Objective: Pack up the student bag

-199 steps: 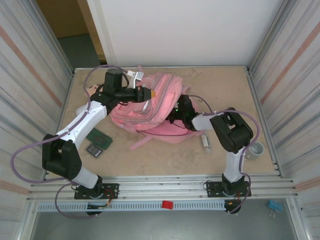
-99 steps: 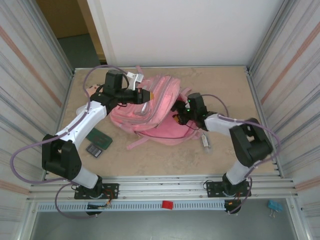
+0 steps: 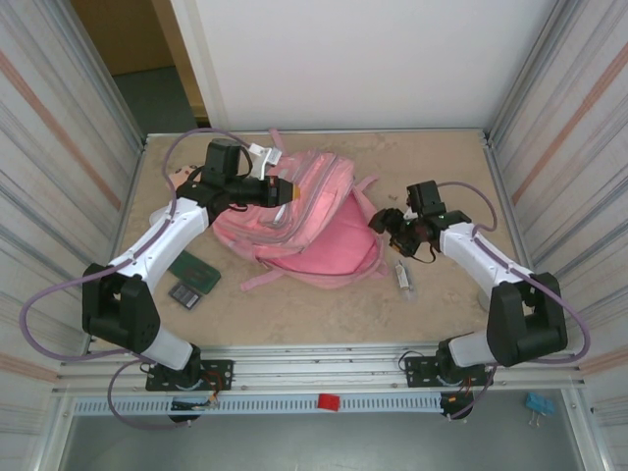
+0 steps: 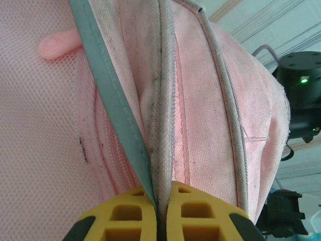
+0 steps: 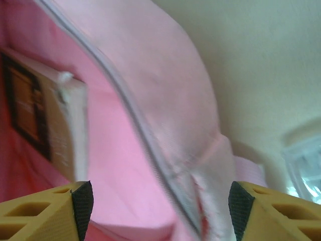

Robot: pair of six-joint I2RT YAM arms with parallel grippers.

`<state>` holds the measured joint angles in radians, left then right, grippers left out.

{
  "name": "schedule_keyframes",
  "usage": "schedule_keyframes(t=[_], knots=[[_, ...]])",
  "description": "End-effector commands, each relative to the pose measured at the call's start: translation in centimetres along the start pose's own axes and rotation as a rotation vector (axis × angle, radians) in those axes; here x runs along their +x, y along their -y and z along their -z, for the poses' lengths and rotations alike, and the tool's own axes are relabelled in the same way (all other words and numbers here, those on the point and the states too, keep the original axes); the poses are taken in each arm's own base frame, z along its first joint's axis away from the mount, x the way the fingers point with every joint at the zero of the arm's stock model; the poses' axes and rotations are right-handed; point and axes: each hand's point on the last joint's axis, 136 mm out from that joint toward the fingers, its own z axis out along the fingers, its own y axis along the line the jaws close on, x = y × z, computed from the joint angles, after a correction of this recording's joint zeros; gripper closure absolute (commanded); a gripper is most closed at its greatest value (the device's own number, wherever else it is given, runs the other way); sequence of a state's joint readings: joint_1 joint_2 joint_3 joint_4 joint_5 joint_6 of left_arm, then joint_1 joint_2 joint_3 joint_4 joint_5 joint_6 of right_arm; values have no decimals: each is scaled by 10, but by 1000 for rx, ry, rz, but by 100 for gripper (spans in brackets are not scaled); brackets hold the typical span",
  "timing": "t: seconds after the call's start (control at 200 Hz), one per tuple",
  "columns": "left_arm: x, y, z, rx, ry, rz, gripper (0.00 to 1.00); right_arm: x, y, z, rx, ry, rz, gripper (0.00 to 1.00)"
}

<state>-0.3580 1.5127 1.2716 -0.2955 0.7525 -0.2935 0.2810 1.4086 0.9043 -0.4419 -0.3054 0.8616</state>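
**Change since the earlier frame:** the right tool [image 3: 385, 222] has backed out of the bag [image 3: 314, 226] and now sits just off its right edge. Its fingers, nearly together before, now stand wide apart. The bag has shifted and settled flatter. The left tool [image 3: 292, 190] has kept its place.

**1. Bag.** Pink, lying on the counter [image 3: 324, 314] between the two tools. Its mouth faces the right tool and its upper seam runs into the left tool.

**2. Left tool.** Closed on the bag. In the wrist view the yellow pads [image 4: 135, 211] meet on a grey piped seam, with pink fabric running away ahead of them. Judged purpose: it lifts the upper lip so the mouth stays open for loading.

**3. Right tool.** Open and gripping nothing. From its wrist, the bag's lip crosses the gap ahead of the spread fingers, apparently touching neither. Judged purpose: it is clear of the mouth and free to fetch the next piece.

**4. Book** [image 5: 47, 120]. Inside the bag, ahead and to the left of the right tool, on edge against the pink lining. Judged packed.

**5. Loose items.**
- Green pad [image 3: 194, 272]: on the counter, well apart from the left tool, towards that arm's base.
- Clear tube [image 3: 403, 276]: just beside the right tool, on its near side. Judged the handiest next pick.
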Motion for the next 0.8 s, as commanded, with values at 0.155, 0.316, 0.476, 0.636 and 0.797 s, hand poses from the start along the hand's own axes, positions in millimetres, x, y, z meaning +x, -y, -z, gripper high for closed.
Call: schedule_keyframes(t=[0.155,0.316,0.476,0.636,0.797], knots=[[-27,35,21,86,66,-154,100,21,29,-24,123,-47,38,72],[-30,20,21,-15,64,-200,100,31,9,-7,-3,-8,-1,100],[-29,12,12,-28,29,-298,100,60,-15,6,-147,-32,-46,100],[-14,2,-5,-81,-40,-442,100,87,-28,9,-183,-42,-63,100],[23,-9,-29,-113,-198,-537,100,100,-27,9,-177,-48,-48,89]])
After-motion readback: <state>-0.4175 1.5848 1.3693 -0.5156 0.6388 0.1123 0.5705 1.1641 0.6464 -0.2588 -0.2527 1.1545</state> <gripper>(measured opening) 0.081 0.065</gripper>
